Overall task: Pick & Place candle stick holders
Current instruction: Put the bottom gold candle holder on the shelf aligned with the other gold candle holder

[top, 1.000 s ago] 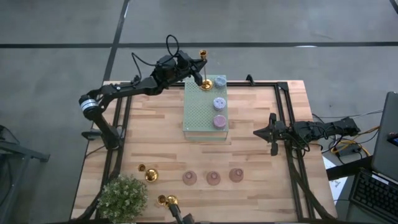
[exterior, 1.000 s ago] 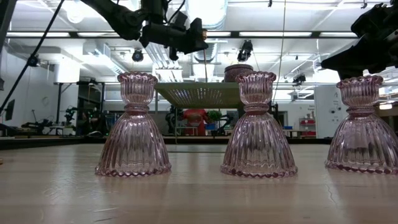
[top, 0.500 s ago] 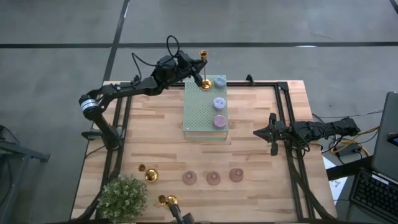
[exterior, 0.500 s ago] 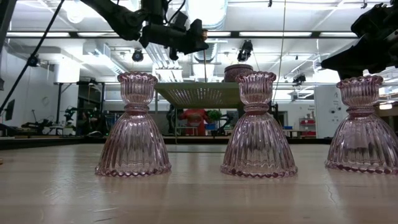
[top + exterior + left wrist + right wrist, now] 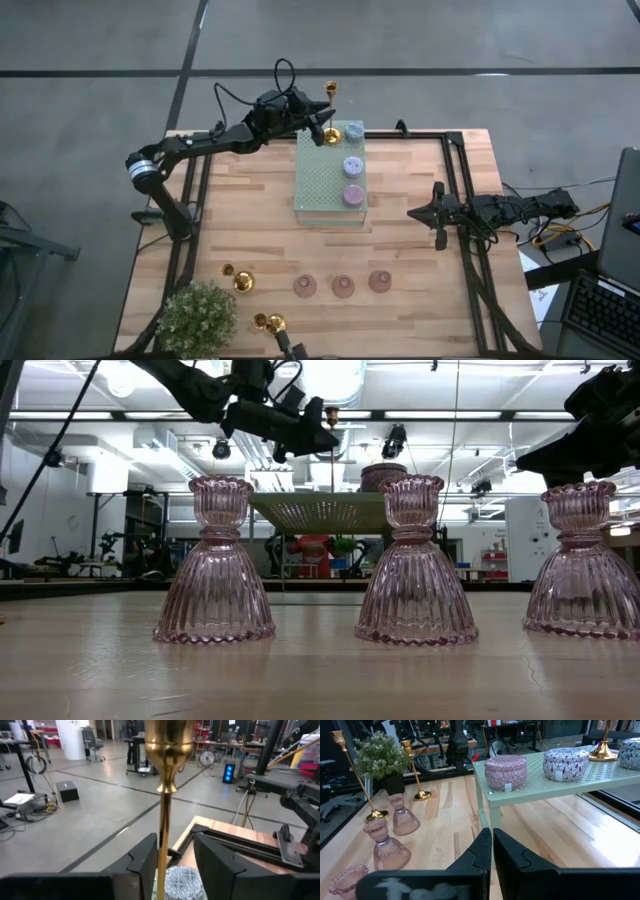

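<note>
- Nearest my low camera stand three pink glass holders [image 5: 214, 565] in a row on the wooden surface [image 5: 240, 200]. I judge them heavy for their size, stiff and breakable, with ribbed skirts that could slip, so I'd pinch the narrow neck under the cup.
- Just past them, near the potted plant [image 5: 197, 317], two gold holders [image 5: 243, 282] wait. They look tall, slim and top-light, easy to tip, and I'd take them low on the stem.
- My right gripper [image 5: 491, 851] hangs over the right side of the surface, fingers pressed together, holding nothing.
- On the pale green perforated block [image 5: 328, 185] in the middle sit the squat patterned holders [image 5: 565, 764]. They look compact and stable, and I'd grip them across the round body.
- At the far end of the block my left gripper [image 5: 172, 857] straddles the third gold holder [image 5: 165, 795], whose base rests on the block. The fingers stand a little apart on either side of the stem. One finger sits right by it, but I can't tell if it touches.
- Polished metal will slide in a loose pinch, so I judge this a delicate release.
- I can read no brand, label or writing anywhere.
</note>
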Action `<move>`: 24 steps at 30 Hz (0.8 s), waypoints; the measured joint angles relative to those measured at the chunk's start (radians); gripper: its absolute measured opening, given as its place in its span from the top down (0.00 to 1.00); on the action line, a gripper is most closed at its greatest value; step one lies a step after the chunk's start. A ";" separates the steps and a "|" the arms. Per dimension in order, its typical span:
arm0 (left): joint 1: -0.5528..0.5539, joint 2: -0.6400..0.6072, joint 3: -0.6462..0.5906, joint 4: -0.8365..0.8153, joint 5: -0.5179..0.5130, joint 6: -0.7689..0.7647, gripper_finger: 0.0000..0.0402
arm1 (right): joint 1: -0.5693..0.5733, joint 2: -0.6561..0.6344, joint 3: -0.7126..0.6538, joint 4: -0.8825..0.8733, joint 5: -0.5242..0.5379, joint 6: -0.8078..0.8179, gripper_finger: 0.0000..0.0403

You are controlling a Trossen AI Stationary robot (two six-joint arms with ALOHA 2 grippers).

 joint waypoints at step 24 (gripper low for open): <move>-0.075 -0.466 -0.031 -0.859 0.256 0.327 0.58 | 0.000 0.000 0.000 0.000 0.000 0.000 0.97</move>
